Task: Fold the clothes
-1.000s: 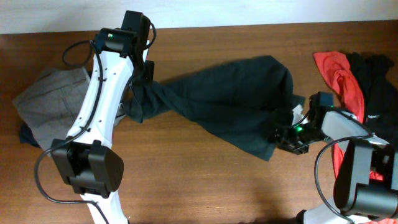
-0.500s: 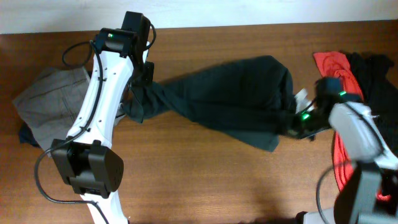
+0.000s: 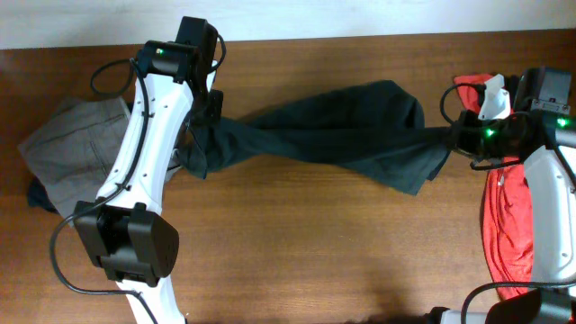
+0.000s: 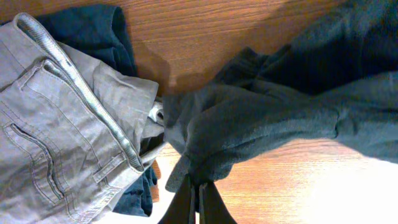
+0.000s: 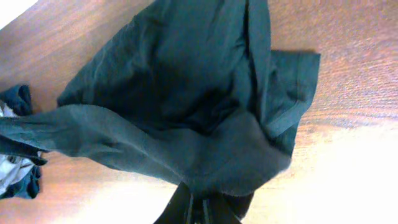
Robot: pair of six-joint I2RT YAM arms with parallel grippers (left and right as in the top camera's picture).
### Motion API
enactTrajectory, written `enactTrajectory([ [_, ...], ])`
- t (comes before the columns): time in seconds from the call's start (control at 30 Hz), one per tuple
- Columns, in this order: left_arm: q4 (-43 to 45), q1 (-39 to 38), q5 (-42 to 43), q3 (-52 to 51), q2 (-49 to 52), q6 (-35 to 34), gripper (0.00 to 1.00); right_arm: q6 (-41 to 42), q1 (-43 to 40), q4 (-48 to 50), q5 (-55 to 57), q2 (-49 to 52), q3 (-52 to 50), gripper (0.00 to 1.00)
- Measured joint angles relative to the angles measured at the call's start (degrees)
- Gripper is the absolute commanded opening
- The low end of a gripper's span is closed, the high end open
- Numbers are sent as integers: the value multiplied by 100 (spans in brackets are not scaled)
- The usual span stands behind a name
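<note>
A dark green-black T-shirt [image 3: 342,130] hangs stretched between both grippers above the wooden table, bunched into a band with a loose flap sagging at its right. My left gripper [image 3: 209,115] is shut on its left end; the wrist view shows the cloth [image 4: 249,124] pinched at the gripper [image 4: 198,190]. My right gripper [image 3: 454,137] is shut on the right end, the fabric [image 5: 186,106] gathered at the gripper [image 5: 200,202]. No lettering shows. Grey trousers [image 3: 76,148] lie at the left, a red top [image 3: 504,216] and a black top [image 3: 544,117] at the right.
The grey trousers [image 4: 62,124] lie over a dark blue garment [image 4: 93,25] just beside the left gripper. The right arm [image 3: 549,180] reaches over the red and black tops. The table's far edge [image 3: 360,38] runs along the top.
The right gripper shut on the T-shirt's lower right edge, then lifted and pulled it right and toward the far side, stretching the shirt taut. The left arm stayed put.
</note>
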Motion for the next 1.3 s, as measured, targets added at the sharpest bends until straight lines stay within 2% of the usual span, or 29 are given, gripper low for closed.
enactTrajectory([
  [0.2, 4, 0, -2, 0, 0, 0, 0, 0, 0, -55, 48, 72, 0, 6],
  [0.5, -9, 2, -203, 0, 0, 0, 0, 2, -31, -275, 179, 732, -2, 6],
  [1.3, 118, 424, -448, 0, -623, -7, 0, -17, -192, -986, 632, 741, -2, 7],
])
